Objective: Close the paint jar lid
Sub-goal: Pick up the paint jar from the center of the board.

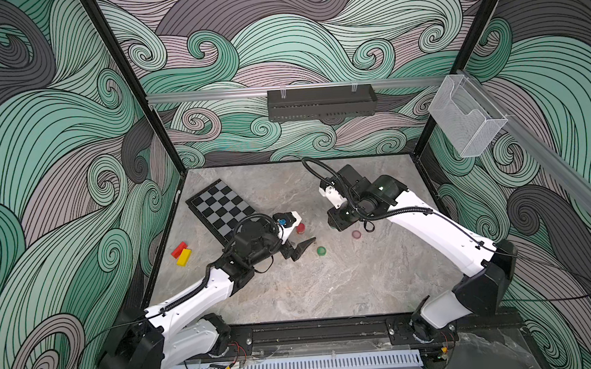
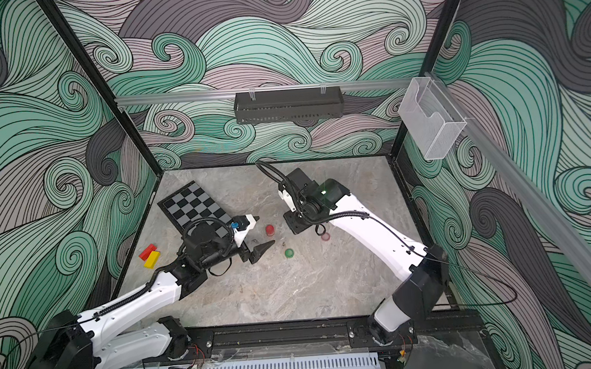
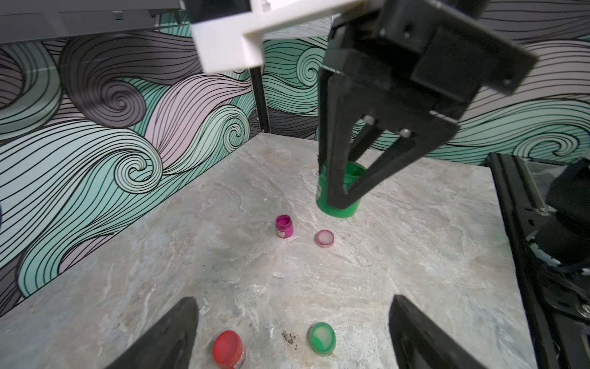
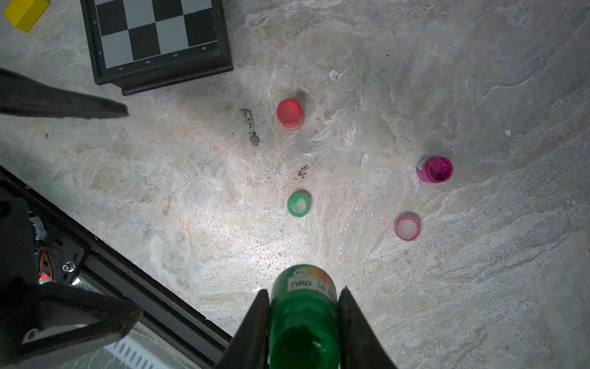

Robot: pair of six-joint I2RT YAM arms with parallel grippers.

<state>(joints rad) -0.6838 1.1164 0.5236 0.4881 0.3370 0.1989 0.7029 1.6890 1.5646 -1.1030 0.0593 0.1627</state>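
My right gripper (image 4: 304,290) is shut on an open green paint jar (image 4: 303,319), its fingers pressing both sides. The left wrist view shows that jar (image 3: 336,212) mouth up, held off the table. Its green lid (image 1: 321,250) lies inside up on the marble table, also seen in the other views (image 2: 289,252) (image 3: 321,338) (image 4: 298,204). Just left of the lid, my left gripper (image 1: 304,249) hangs open and empty. In its wrist view, the left gripper (image 3: 292,298) has the lid and a red jar lying in the span between its fingers.
A closed red jar (image 1: 300,228) stands beside the left gripper. An open magenta jar (image 4: 435,169) and its pink lid (image 1: 356,234) lie toward the right arm. A chessboard (image 1: 222,208) sits at back left, with red (image 1: 179,249) and yellow (image 1: 184,257) blocks near the left wall.
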